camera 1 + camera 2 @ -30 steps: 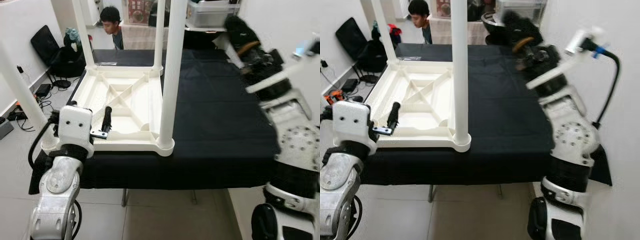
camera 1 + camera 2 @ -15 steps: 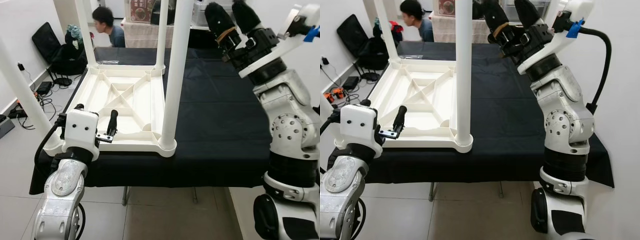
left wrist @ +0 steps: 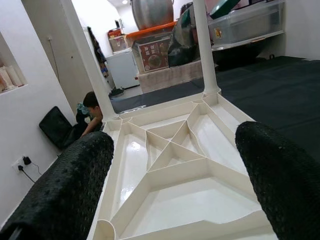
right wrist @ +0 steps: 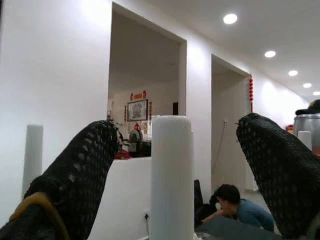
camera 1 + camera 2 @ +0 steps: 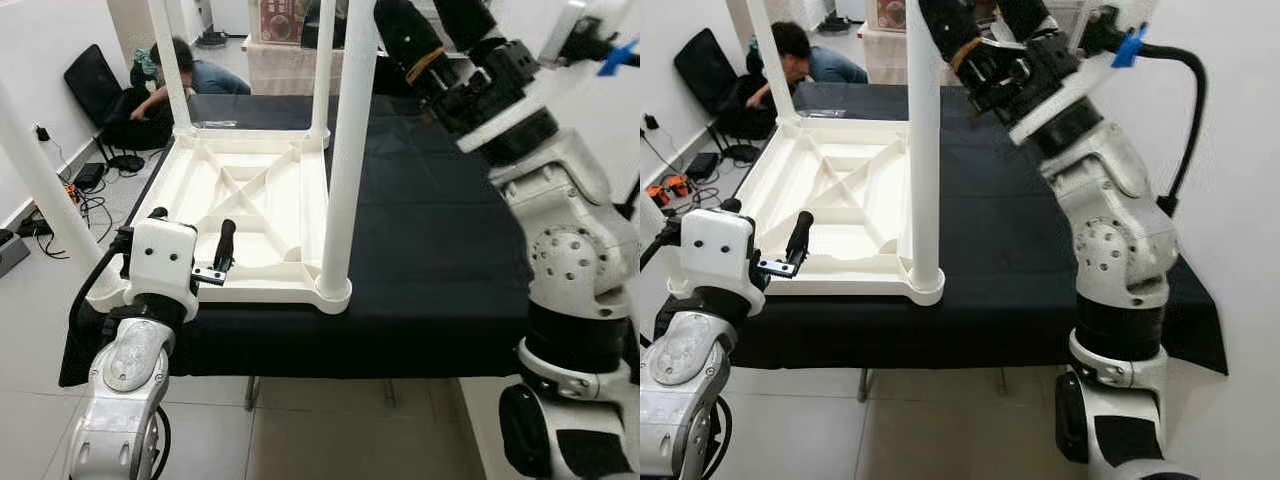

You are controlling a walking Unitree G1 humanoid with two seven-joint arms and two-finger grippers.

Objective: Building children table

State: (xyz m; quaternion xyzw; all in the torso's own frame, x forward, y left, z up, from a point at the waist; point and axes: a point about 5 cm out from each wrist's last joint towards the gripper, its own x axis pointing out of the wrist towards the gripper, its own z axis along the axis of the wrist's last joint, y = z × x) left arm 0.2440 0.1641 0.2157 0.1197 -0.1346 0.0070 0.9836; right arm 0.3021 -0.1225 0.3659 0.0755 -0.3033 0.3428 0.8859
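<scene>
A white children's table lies upside down, its ribbed underside [image 5: 245,215] facing up and its legs standing upright. My left gripper [image 3: 175,137] is open at the near left edge of that underside, one black finger [image 5: 226,243] reaching over the rim. My right gripper [image 4: 178,125] is raised high and open, with its fingers [image 5: 945,25] just short of the top of the near right leg [image 5: 345,150], apart from it. The other legs stand at the near left [image 5: 40,180], far left [image 5: 168,65] and far right [image 5: 320,70].
The white table rests on a larger table under a black cloth [image 5: 430,240], with bare cloth to the right. A person [image 5: 185,75] crouches behind the far left corner beside a black chair [image 5: 90,85]. Cables [image 5: 60,200] lie on the floor at left.
My right arm has swung left and brought its open gripper up close to the top of the near right leg. The person at the back has bent lower. My left gripper has stayed in place.
</scene>
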